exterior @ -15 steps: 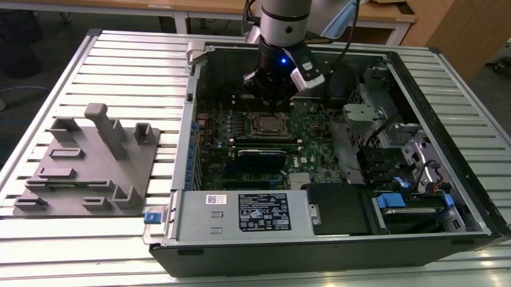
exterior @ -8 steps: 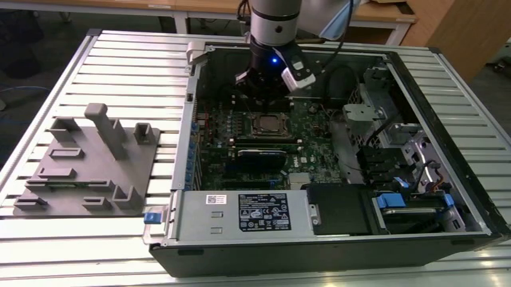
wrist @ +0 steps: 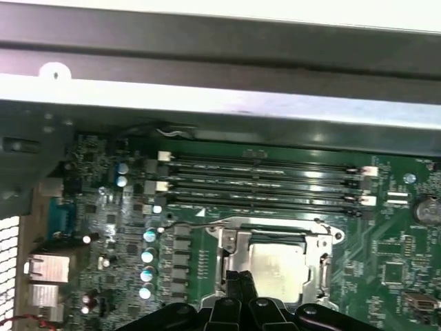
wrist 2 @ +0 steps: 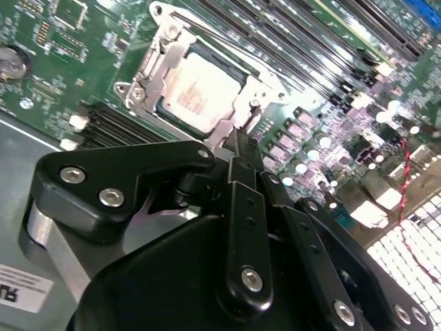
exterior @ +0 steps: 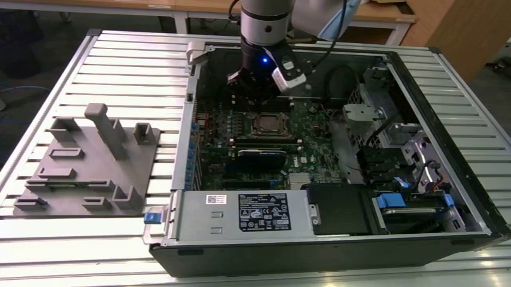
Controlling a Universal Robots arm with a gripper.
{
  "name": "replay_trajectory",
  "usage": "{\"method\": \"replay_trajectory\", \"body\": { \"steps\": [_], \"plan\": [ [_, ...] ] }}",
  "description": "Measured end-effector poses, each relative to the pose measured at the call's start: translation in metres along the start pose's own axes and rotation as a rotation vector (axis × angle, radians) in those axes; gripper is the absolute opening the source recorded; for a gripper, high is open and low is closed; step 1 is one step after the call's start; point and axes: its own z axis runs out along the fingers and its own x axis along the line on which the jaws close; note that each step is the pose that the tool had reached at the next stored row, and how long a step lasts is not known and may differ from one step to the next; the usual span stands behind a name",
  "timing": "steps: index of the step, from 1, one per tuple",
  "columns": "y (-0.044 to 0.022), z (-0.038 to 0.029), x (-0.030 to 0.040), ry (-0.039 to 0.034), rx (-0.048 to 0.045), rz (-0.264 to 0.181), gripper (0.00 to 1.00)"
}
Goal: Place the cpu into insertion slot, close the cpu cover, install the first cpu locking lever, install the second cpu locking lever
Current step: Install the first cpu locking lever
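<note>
Surface: a slatted metal table (exterior: 119, 54) is seen in the exterior view, with wooden desks (exterior: 383, 15) behind it at 12 o'clock.
Fixture: a grey fixture (exterior: 88, 161) with upright pegs is laid on the table at 9 o'clock of the case, apart from it.
Container: a computer case (exterior: 319, 258) is laid open on the table. Inside are a green circuit board (exterior: 312, 155), a silver power supply (exterior: 239, 212) along the 6 o'clock wall and black cables (exterior: 343, 78) towards 1 o'clock.
Insertion slot: the insertion slot (exterior: 271, 125) is set near the middle of the board, with its silver rim shown in both wrist views (wrist 2: 148, 76) (wrist: 231, 248).
Cpu: the cpu (wrist 2: 200, 93) (wrist: 275, 265) is seated in the slot, and its dull silver top is framed by the rim.
Cpu cover: the cpu cover (wrist 2: 258, 89) (wrist: 324, 255) is laid flat over the chip, which shows through the cut-out. Whether the thin wire levers beside it are latched cannot be made out.
Memory slots: the long black memory slots (wrist: 262, 183) are ranged just beyond the socket.
Gripper: the gripper (exterior: 254, 98) (wrist 2: 241, 145) (wrist: 238, 279) is held low over the board. Its tip is right at the socket's edge, and the socket is at about 5 o'clock of it in the exterior view.
Jaws: they are pressed together, and nothing is seen gripped between them.
Arm: the arm (exterior: 264, 30) is brought in from 12 o'clock and pointed almost straight down into the case.
</note>
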Motion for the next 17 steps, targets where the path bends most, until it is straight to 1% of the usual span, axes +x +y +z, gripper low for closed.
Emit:
{"method": "replay_trajectory", "body": {
  "steps": [3,11,12,13,14,15,17],
  "plan": [
    [0.0003,0.0000,0.0061,0.0000,0.0000,0.001,0.10],
    [0.0004,-0.0001,0.0068,0.0001,0.0000,0.001,0.10],
    [0.0004,-0.0001,0.0069,0.0020,0.0000,0.001,0.10],
    [0.0004,-0.0001,0.0069,0.0050,-0.0002,0.001,0.10],
    [0.0004,0.0000,0.0068,0.0105,-0.0006,0.001,0.10],
    [0.0004,0.0000,0.0067,0.0185,-0.0011,0.001,0.10],
    [0.0004,0.0001,0.0064,0.0390,-0.0022,0.001,0.10]
  ]
}}
